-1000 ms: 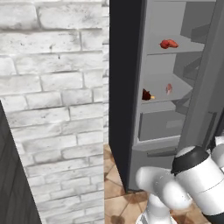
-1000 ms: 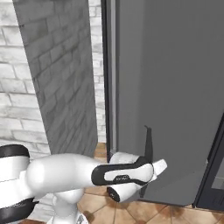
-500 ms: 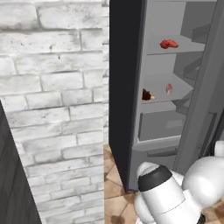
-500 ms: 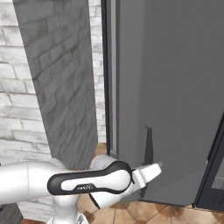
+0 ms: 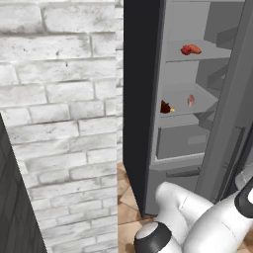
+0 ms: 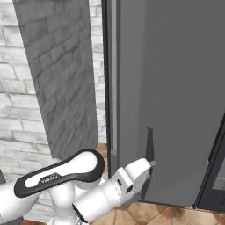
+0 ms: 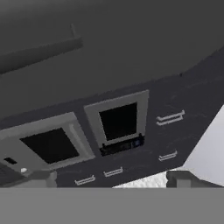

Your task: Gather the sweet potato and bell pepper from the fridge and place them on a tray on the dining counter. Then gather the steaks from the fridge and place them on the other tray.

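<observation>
Bell pepper [image 5: 166,107] on the fridge [image 5: 178,99] middle shelf, well apart from wide-spread, empty jaws.

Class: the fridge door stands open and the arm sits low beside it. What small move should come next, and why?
Probably lift the open gripper toward the fridge shelves: it holds nothing, and the red items are on shelves above the arm.

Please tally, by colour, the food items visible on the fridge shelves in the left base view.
Red or orange-red item on the upper shelf: 1
Dark item with a red and yellow edge on the lower shelf: 1
Pale pink item on the lower shelf: 1
Total: 3
All are too small to name with confidence.
</observation>
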